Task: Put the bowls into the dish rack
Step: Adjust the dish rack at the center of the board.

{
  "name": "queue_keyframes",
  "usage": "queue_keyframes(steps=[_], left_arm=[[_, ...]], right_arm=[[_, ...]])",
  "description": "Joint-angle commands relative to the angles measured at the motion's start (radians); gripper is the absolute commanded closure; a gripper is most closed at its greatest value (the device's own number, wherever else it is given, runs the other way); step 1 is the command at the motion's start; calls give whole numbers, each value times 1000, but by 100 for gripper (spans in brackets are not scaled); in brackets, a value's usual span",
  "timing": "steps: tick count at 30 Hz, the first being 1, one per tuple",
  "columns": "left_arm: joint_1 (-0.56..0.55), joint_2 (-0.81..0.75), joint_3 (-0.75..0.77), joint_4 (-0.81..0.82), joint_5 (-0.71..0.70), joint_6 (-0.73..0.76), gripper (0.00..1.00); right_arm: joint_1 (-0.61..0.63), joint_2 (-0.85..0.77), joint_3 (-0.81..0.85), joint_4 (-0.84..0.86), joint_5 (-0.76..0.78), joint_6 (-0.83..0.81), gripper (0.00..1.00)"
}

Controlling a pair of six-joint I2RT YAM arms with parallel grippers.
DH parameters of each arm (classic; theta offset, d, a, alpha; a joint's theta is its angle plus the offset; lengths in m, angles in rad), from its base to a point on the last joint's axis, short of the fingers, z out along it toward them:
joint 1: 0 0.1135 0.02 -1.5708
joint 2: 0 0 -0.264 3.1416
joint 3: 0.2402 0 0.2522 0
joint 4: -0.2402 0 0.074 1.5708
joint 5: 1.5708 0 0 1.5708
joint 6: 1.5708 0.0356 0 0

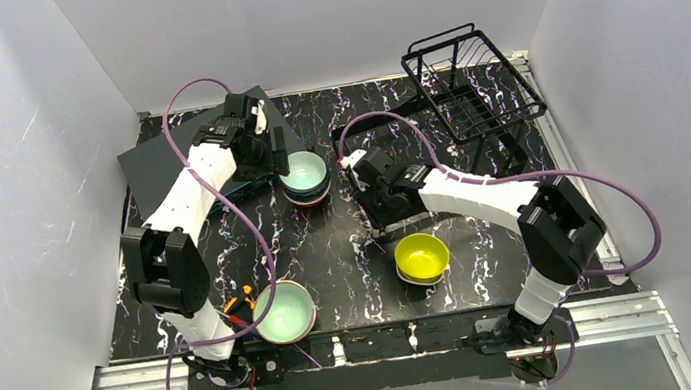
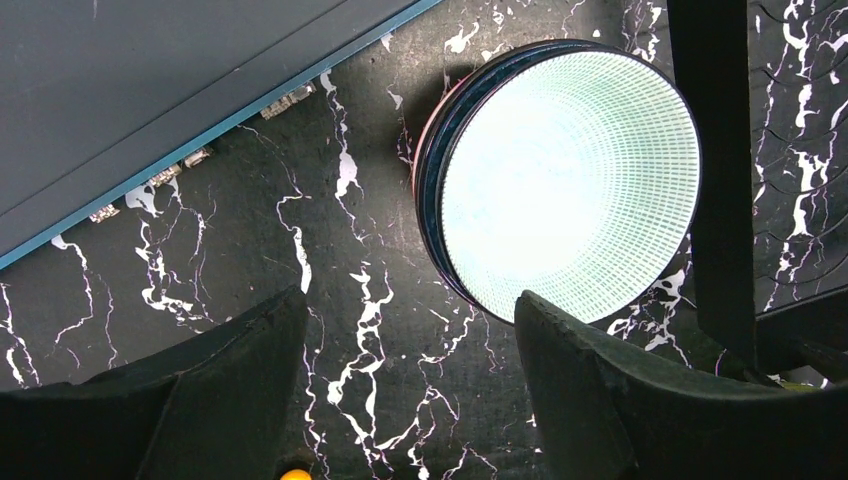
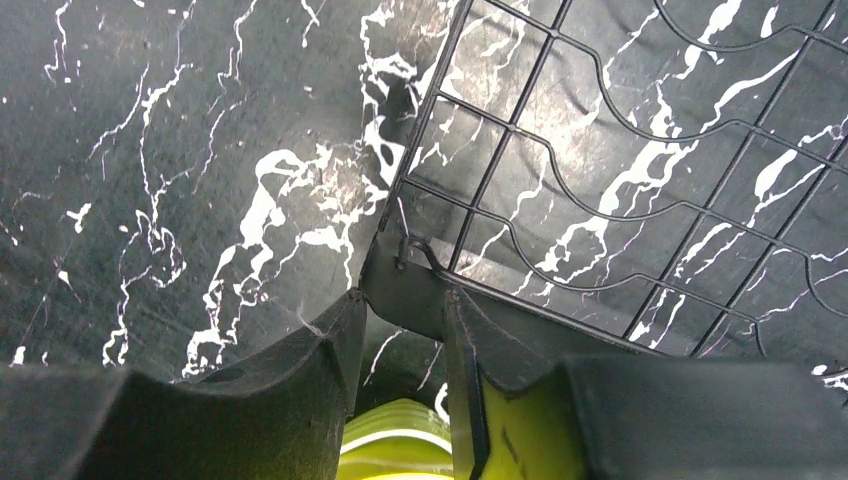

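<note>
Spread wide, the left claw fills the bottom of the left wrist view. Its two dark fingers are well apart with only the marbled black table between them: released, grasping nothing. A stack of bowls sits in the upper right, just beyond the right-hand finger. The top one is pale mint inside, with dark blue rims under it. A dark flat box takes the upper left corner, and a black bar of the dish rack runs down the right side.

In the right wrist view the right claw is at bottom centre, its jaws close together with a narrow gap. A corner of the rack's flat wire base sits right at the tips, its grid spreading to the upper right. Whether the tips clench it I cannot tell. A yellow bowl shows through the gap at the bottom edge.

In the top external view the rack's upright basket stands at the upper right. The stack lies at centre, between the two claws. The yellow bowl is at lower centre-right beside the right arm, and a mint-green bowl is at lower left near the left arm's base.
</note>
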Motion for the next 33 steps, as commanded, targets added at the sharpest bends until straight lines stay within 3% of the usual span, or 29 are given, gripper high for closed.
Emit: queue_keyframes(steps=[1,6,11,19,21,26,33], left_arm=[[-2,-11,32,-27,-24,9,27],[-7,-13,31,-27,-25,9,26],[-14,-53,14,-14,-103,4,20],[-20,-279,-151,163,-161,9,8],[-22,-351,-209,243,-152,14,3],[-24,-504,-339,396,-145,15,2],[-24,-579,-497,577,-207,11,2]], right_arm=[[4,-63,-11,-67,-41,8,56],[4,-67,25,-20,-83,34,36],[4,-16,96,4,-101,47,22],[2,40,195,35,-124,59,2],[3,38,199,52,-124,61,1],[-4,49,217,78,-126,67,1],[-58,45,169,245,-205,128,1]])
